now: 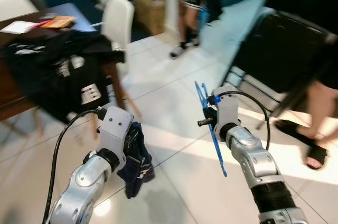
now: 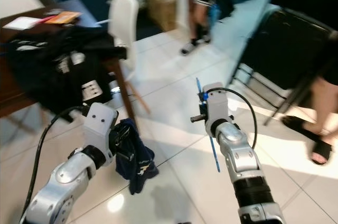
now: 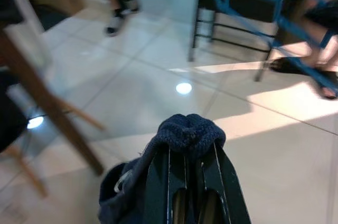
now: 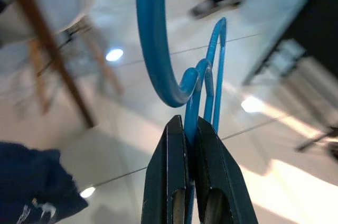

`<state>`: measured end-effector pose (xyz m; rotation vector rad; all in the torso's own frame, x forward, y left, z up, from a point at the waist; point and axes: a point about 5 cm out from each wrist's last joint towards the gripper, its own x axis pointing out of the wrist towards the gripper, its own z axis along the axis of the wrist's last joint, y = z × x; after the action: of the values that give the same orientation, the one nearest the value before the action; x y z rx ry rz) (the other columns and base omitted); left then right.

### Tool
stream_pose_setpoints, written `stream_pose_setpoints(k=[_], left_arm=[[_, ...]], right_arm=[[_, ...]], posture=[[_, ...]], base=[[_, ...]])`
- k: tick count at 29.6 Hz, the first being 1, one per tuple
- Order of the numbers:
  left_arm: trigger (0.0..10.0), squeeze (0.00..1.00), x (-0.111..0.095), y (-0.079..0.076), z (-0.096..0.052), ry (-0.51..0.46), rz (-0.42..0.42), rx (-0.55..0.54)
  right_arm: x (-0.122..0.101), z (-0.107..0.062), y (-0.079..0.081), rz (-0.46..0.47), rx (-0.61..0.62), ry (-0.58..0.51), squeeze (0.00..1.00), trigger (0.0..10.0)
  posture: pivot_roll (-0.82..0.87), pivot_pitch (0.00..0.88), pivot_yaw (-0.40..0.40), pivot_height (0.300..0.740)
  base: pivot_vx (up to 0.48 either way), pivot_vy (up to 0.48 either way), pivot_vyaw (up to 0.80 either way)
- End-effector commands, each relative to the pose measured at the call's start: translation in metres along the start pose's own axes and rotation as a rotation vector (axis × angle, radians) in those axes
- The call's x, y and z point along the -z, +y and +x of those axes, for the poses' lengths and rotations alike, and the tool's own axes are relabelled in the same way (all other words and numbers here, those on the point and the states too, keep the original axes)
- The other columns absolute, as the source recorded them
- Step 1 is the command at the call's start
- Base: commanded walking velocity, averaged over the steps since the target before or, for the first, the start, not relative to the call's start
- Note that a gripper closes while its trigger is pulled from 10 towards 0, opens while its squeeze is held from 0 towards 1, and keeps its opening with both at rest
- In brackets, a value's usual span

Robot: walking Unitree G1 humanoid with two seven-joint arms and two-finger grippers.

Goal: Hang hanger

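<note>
The right gripper (image 4: 189,145) pinched the blue hanger (image 1: 211,129) just below its hook, so the hanger hung edge-on over the tiled floor (image 1: 174,102). The left gripper (image 3: 185,155) was pressed together on a bunched dark blue garment (image 1: 136,160), which dangled beside it.

No rail was clear in these blurred views, so the hanging spot was unknown. The thin wire could have twisted or slipped in so narrow a pinch. A swing might have caught the white chair (image 1: 119,20) at the counter's near corner, or the black folding chair on the right.

People's legs (image 1: 187,18) stood ahead and to the right. Open floor lay between the arms and straight ahead.
</note>
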<state>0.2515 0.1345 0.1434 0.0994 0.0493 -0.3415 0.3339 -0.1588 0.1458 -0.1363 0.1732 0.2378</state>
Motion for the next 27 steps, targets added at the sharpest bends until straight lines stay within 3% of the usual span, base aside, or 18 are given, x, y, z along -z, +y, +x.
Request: stream_pose_setpoints(k=[1, 7, 12, 18, 27], left_arm=[[10.0, 0.0, -0.004, 0.004, -0.003, -0.031, -0.005, -0.042], [10.0, 0.0, -0.004, 0.011, -0.006, -0.105, -0.069, -0.105], [10.0, 0.0, -0.003, 0.012, -0.006, -0.125, -0.122, -0.083], [10.0, 0.0, -0.002, 0.01, -0.006, -0.119, -0.146, -0.064], [10.0, 0.0, 0.0, 0.002, -0.003, -0.088, -0.15, 0.058]], right_arm=[[0.005, -0.005, 0.003, 0.02, -0.007, 0.005, 0.0, 10.0], [0.015, -0.022, 0.005, 0.075, 0.05, -0.011, 0.0, 10.0], [0.021, -0.03, 0.001, 0.116, 0.097, -0.004, 0.0, 10.0], [0.027, -0.047, 0.009, 0.115, 0.081, 0.002, 0.0, 10.0], [0.024, -0.047, 0.014, 0.125, 0.022, -0.012, 0.0, 10.0]], posture=[[0.04, 0.109, -0.024, 0.74], [0.02, 0.11, -0.028, 0.74], [0.01, 0.105, -0.034, 0.74], [-0.02, 0.097, -0.022, 0.74], [-0.01, 0.089, -0.017, 0.74]], base=[[0.0, 0.0, -0.79], [0.0, 0.0, -0.79], [0.0, 0.0, -0.79], [0.0, 0.0, -0.79], [0.0, 0.0, -0.79]])
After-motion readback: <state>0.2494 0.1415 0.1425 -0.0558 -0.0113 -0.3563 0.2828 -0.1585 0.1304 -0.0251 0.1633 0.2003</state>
